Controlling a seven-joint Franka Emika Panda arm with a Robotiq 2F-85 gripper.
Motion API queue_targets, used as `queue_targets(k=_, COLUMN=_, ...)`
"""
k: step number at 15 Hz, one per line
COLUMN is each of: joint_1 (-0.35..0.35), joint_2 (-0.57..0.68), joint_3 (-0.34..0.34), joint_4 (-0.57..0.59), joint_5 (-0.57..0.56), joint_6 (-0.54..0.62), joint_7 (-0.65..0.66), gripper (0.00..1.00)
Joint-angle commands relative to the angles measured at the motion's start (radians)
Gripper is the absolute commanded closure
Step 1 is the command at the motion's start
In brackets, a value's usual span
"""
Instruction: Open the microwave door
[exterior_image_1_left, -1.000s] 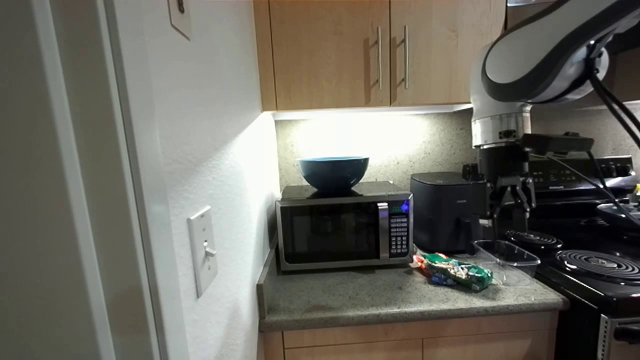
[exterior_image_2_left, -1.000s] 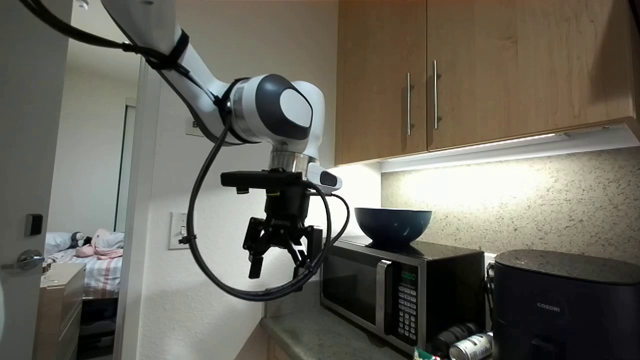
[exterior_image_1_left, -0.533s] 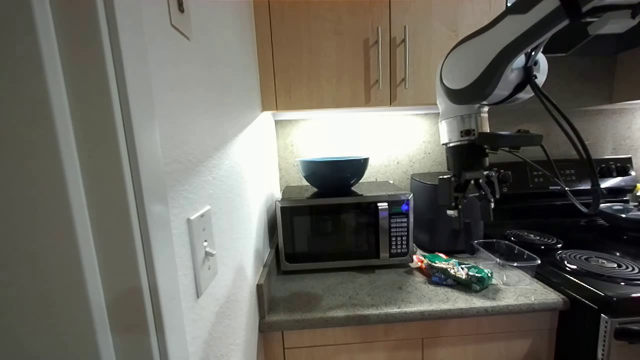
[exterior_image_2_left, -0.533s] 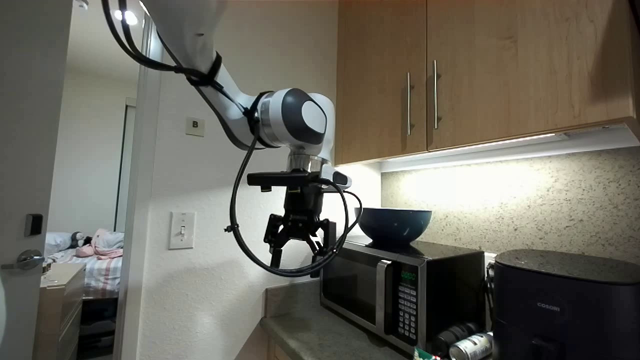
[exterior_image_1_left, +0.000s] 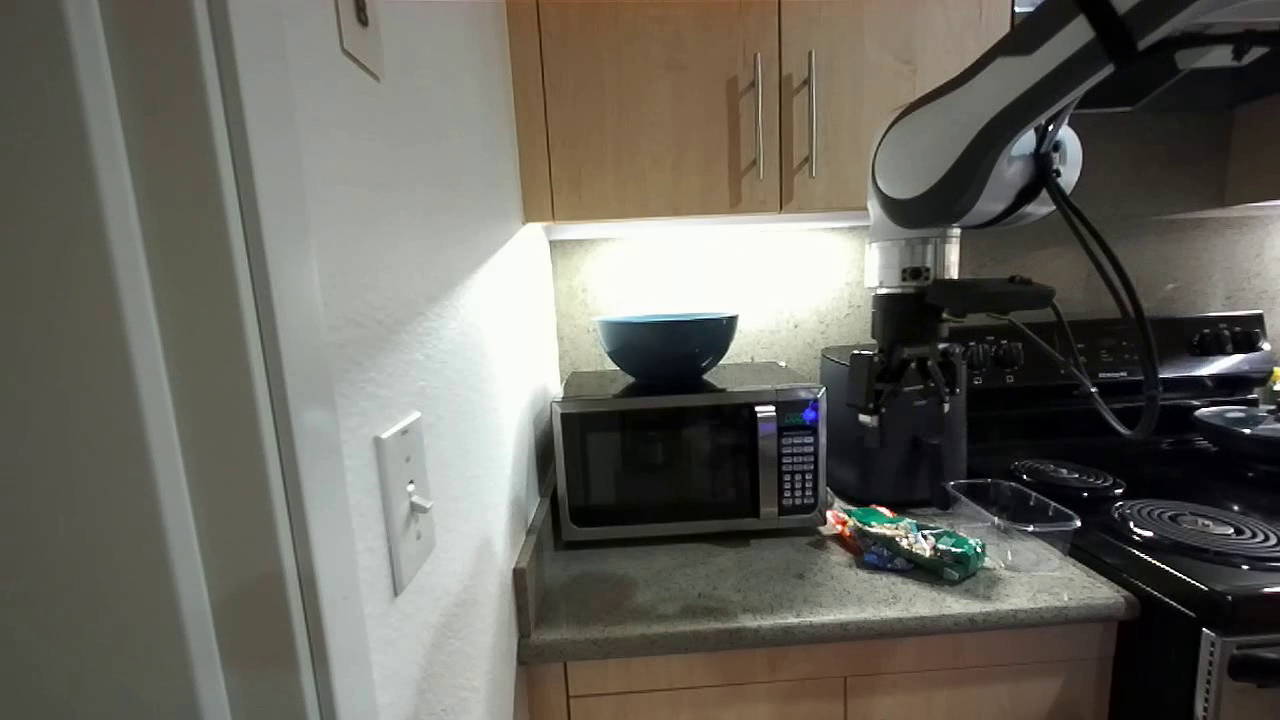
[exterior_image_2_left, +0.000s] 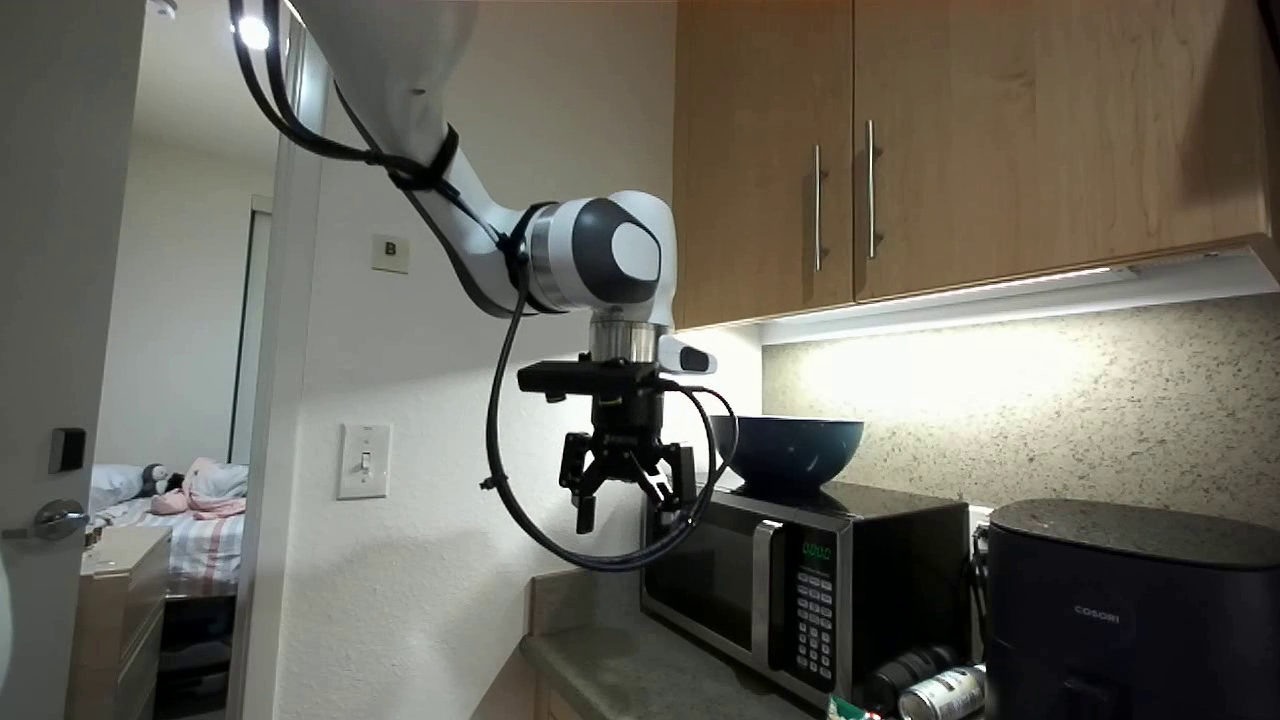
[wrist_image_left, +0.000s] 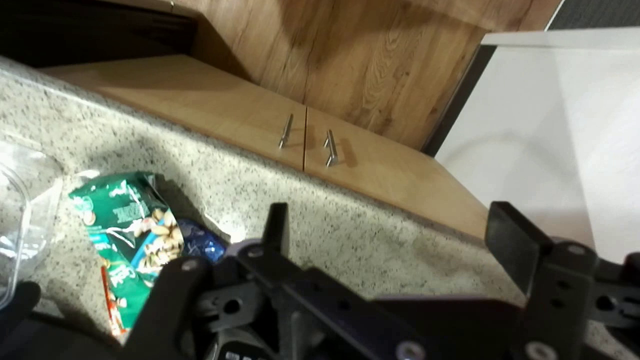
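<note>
The microwave (exterior_image_1_left: 798, 475) stands on the counter and also shows in an exterior view (exterior_image_2_left: 905, 580). Its door (exterior_image_1_left: 655, 465), with dark glass, is closed. The upright silver handle (exterior_image_1_left: 767, 460) is beside the control panel and shows in an exterior view too (exterior_image_2_left: 765, 590). My gripper (exterior_image_1_left: 905, 425) points down, open and empty, in front of and to the right of the microwave there. In an exterior view the gripper (exterior_image_2_left: 640, 515) overlaps the microwave's left front edge. In the wrist view the fingers (wrist_image_left: 392, 227) are wide apart above the counter. Most of the microwave is hidden there.
A blue bowl (exterior_image_1_left: 667, 350) sits on the microwave. A black air fryer (exterior_image_2_left: 1130, 620) stands beside it. A green snack bag (wrist_image_left: 125, 240) and a clear plastic container (exterior_image_1_left: 1010, 510) lie on the counter near the stove (exterior_image_1_left: 1200, 530). A wall is at the microwave's left.
The arm has moved toward the microwave: leftward in an exterior view, rightward in an exterior view. Movement is smaller in the last half second. The gripper stays open and the door has not moved.
</note>
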Motion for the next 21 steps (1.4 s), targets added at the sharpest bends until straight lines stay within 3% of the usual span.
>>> queue_targets(k=1, joint_1=0.017, joint_2=0.103, joint_3=0.004, joint_4=0.053, joint_5=0.032, joint_6=0.13, joint_7=-0.009, gripper=0.0)
queue_targets(k=5, joint_1=0.036, joint_2=0.181, joint_3=0.022, joint_4=0.1, joint_5=0.018, joint_6=0.213, joint_7=-0.003, gripper=0.0)
queue_targets(k=6, joint_1=0.03, joint_2=0.143, joint_3=0.016, joint_4=0.073, joint_5=0.009, joint_6=0.182, joint_7=-0.001, gripper=0.0)
queue_targets(k=11, joint_1=0.037, joint_2=0.182, joint_3=0.021, joint_4=0.102, joint_5=0.009, joint_6=0.195, joint_7=0.0, gripper=0.0)
queue_targets(k=17, joint_1=0.034, joint_2=0.334, joint_3=0.008, joint_4=0.155, joint_5=-0.107, joint_6=0.454, joint_7=0.18, gripper=0.0)
queue_targets(k=21, joint_1=0.062, joint_2=0.43, joint_3=-0.056, joint_4=0.205, joint_5=-0.285, joint_6=0.599, joint_7=0.39, gripper=0.0)
